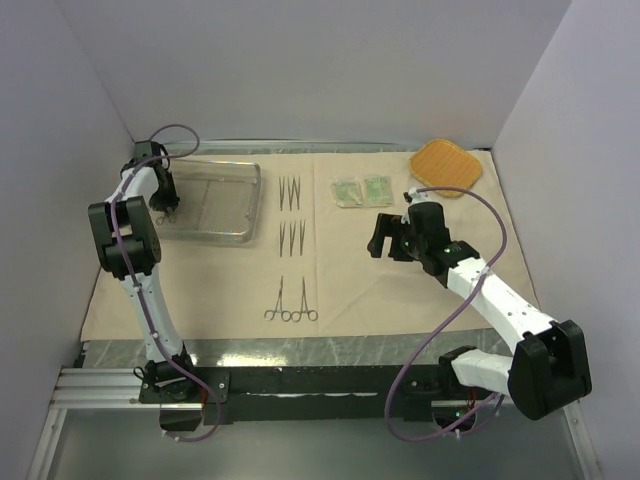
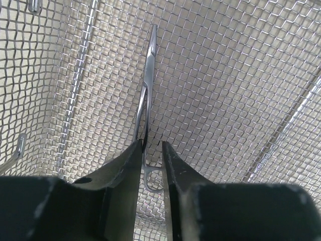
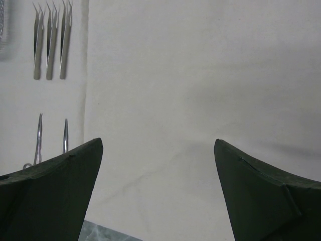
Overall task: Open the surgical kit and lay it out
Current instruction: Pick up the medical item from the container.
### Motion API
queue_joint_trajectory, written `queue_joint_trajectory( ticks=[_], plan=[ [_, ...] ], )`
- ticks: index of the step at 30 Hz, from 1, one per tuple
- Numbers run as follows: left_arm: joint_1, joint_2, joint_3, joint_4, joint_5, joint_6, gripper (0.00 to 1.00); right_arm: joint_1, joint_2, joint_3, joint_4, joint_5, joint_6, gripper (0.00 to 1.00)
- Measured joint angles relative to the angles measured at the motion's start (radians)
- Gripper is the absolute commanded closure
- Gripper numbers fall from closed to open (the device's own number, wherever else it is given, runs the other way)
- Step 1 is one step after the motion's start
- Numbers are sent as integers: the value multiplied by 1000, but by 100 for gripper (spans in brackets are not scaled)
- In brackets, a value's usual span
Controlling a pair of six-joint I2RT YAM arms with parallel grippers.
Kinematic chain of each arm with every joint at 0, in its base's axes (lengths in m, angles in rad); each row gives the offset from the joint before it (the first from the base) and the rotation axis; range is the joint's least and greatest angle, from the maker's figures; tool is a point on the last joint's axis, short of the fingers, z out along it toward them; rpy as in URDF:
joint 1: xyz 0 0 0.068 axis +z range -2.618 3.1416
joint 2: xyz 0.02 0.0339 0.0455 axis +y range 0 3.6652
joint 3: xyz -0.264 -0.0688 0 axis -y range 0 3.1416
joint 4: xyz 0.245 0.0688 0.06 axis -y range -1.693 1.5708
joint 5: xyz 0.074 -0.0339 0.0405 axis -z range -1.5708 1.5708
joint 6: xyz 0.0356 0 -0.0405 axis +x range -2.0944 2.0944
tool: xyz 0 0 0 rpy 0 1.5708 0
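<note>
Left wrist view: left hand is closing on the ring-handled forceps by a ring, inside the wire-mesh tray at ten o'clock. Recommend a level lift, tips clearing the mesh. Right hand spread, empty.

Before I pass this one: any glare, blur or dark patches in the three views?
Top external: evenly lit and sharp, with glints on the wire-mesh tray. Left wrist: mesh and ring-handled forceps crisp, left end effector nearly black. Right wrist: dim, beige cloth reads grey, tweezers slightly soft, right end effector underexposed.
</note>
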Motion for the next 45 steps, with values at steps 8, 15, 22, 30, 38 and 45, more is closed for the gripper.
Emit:
queue_joint_trajectory(
  ticks=[8, 15, 22, 30, 38, 45],
  plan=[
    [-11, 0, 0, -2, -18, -2, 71, 0, 0, 0, 5, -8, 0, 0],
    [-18, 12, 18, -23, -40, -5, 88, 0, 0, 0, 8, -12, 4, 0],
    [-25, 17, 22, -26, -58, -12, 99, 0, 0, 0, 11, -11, 5, 0],
    [-48, 11, 22, -31, -99, -9, 99, 0, -6, 0, 11, -10, 8, 0],
    [-138, -75, 22, -76, -115, -32, 99, 0, -31, 0, 10, -7, 8, 0],
    [-185, -171, 28, -98, -125, -60, 99, 0, -58, 0, 10, -8, 12, 0]
  ],
)
